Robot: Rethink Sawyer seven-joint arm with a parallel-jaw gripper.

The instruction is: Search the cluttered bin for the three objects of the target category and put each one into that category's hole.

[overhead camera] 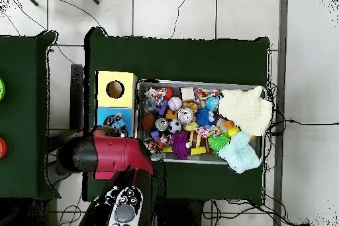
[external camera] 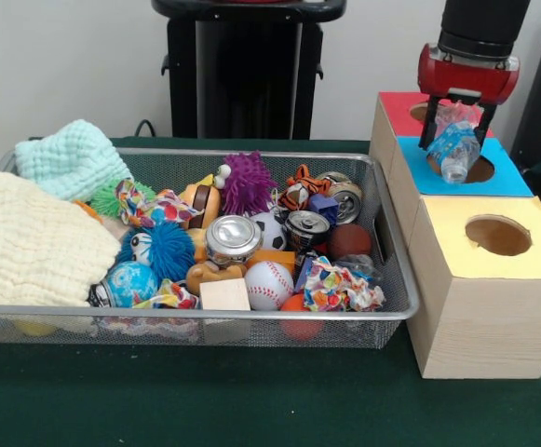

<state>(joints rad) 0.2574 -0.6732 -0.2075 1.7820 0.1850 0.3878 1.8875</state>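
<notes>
My gripper point(external camera: 454, 140) hangs over the blue-topped box point(external camera: 512, 182) at the right and is shut on a small clear bottle with a blue-and-white label point(external camera: 458, 156). The bottle's lower end hangs just over the box's round hole point(external camera: 482, 171), which it partly hides. The wire-mesh bin point(external camera: 196, 315) sits to the left of the boxes, full of clutter. A clear crumpled item point(external camera: 358, 265) lies near the bin's right wall; I cannot tell if it is a bottle. In the overhead view the gripper point(overhead camera: 116, 125) is over the blue box point(overhead camera: 106, 114), beside the bin point(overhead camera: 198, 83).
A red-topped box point(external camera: 398, 107) stands behind the blue one and a yellow-topped box point(external camera: 531, 251) with a round hole in front of it. The bin holds metal cans point(external camera: 233, 237), balls, patterned rags point(external camera: 337, 287), a wooden block and pale knitted cloths point(external camera: 28, 242).
</notes>
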